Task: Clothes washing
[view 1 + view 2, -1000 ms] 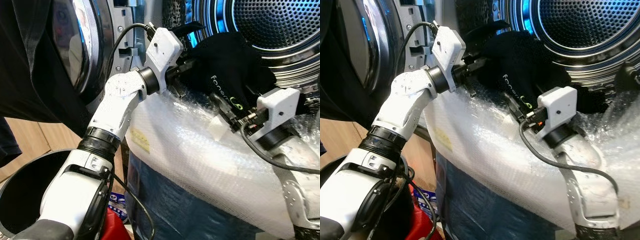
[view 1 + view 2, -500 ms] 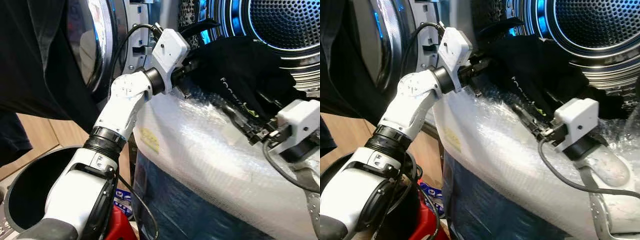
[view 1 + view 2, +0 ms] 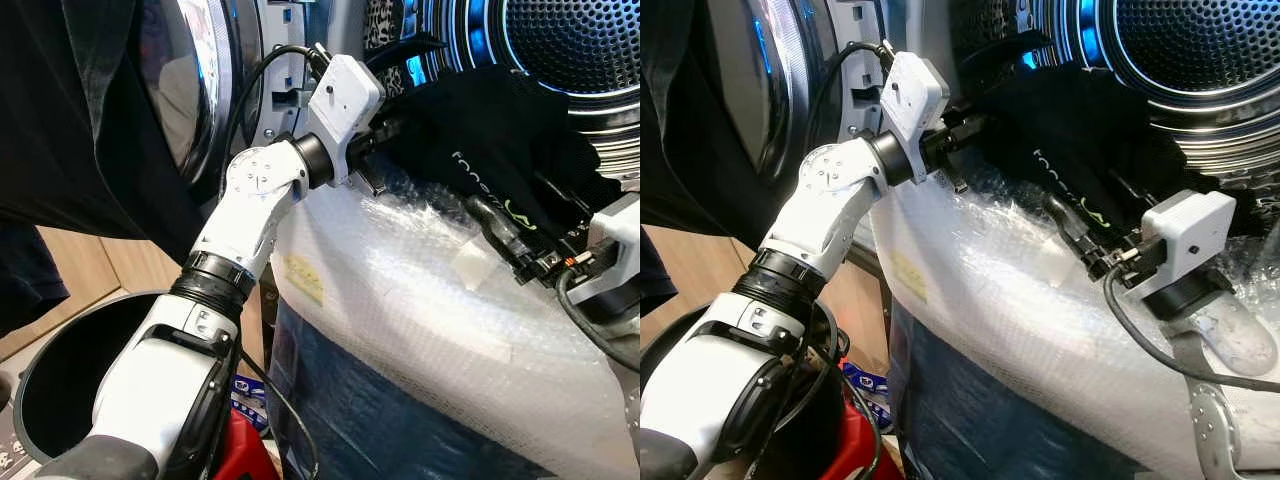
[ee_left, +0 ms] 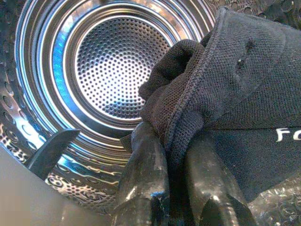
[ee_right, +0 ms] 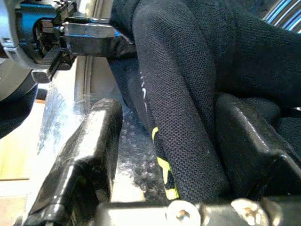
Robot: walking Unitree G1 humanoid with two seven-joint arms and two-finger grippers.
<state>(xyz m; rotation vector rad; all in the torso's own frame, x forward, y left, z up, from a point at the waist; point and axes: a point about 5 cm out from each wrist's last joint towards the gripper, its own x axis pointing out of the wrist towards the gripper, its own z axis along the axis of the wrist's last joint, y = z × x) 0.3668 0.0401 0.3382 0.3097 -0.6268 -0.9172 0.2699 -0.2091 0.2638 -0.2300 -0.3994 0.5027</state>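
Here, largest first.

Washing machine (image 3: 300, 40): its door stands open on the robot's left, glass (image 3: 185, 90) facing inward. The drum (image 4: 120, 70) is lit blue and looks empty in the left wrist view.

Bubble wrap (image 3: 420, 310): a white padded sheet lies over the lip below the opening, with blue material under it. Judgement: it is there to cushion the edge the arms work across.

Black garment (image 3: 500, 130): it is draped over the lip at the mouth of the drum, part hanging outside onto the wrap, white and green lettering showing. Not yet inside.

Dark tub (image 3: 60, 390): round, near the floor at lower left, beside the left arm. Probably the laundry source; contents cannot be made out.

Left gripper (image 4: 176, 162): at the garment's left edge by the door hinge, fingers (image 4: 143, 169) pinched tight on a bunched fold of hem. Judgement: held high so the cloth clears the lip.

Right gripper (image 5: 164, 155): lower on the lettered part, a thick fold running between its fingers (image 5: 89, 150), which are open around the cloth.

Step in hand: feeding the garment into the drum, held by the left gripper only, the right one open around the cloth.
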